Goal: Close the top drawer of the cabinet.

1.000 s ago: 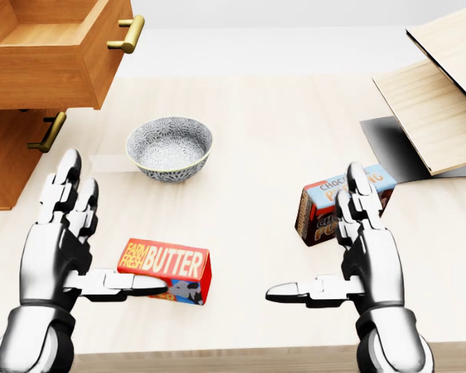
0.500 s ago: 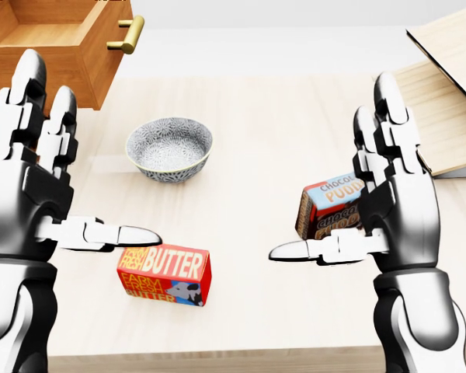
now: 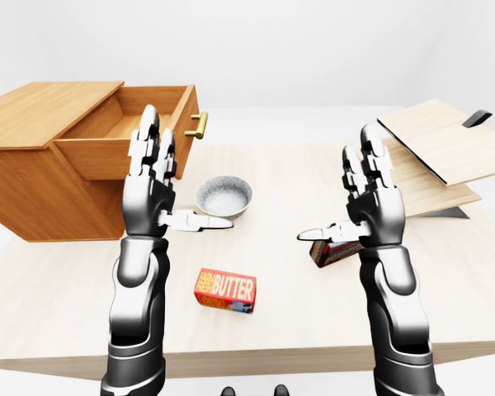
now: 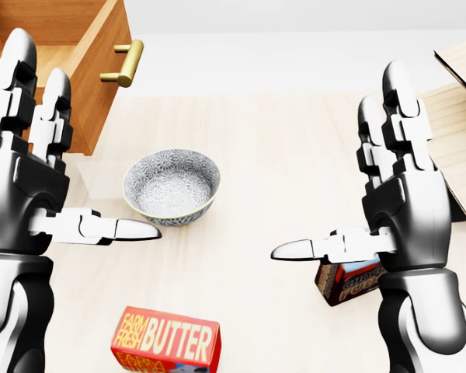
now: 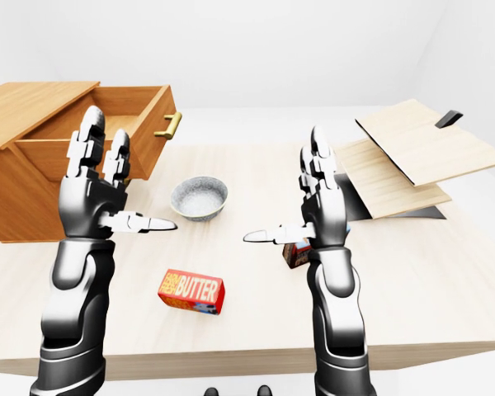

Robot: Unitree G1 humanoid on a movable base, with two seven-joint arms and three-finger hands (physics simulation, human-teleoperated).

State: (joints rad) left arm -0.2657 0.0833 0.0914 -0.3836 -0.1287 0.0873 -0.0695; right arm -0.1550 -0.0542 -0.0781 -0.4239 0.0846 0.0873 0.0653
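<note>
While the top drawer point(image 3: 128, 136) is standing pulled out of the cabinet point(image 3: 33, 165) at the upper left of the left-eye view, both hands are hanging raised above the surface point(image 3: 272, 206), touching nothing. The drawer's brass handle point(image 4: 124, 64) is showing at the upper left of the head view, above the bowl point(image 4: 172, 186).

The left hand point(image 3: 153, 186) is sitting left of centre in the left-eye view, fingers point(image 4: 19, 85) spread and pointing up, thumb reaching toward frame centre; it is holding nothing. It is overlapping the drawer's face in that view; contact cannot be told.

The right hand point(image 3: 371, 202) is mirroring it right of centre, fingers point(image 4: 396, 116) extended upward, thumb pointing left, likewise empty.

The patterned bowl is resting on the surface between the hands, nearer the left one. A red butter box point(image 3: 225, 289) is lying at lower centre. A pudding box point(image 4: 349, 281) is sitting behind the right hand, partly hidden. Stacked light wooden boards point(image 5: 404, 161) are lying tilted at the right edge.
</note>
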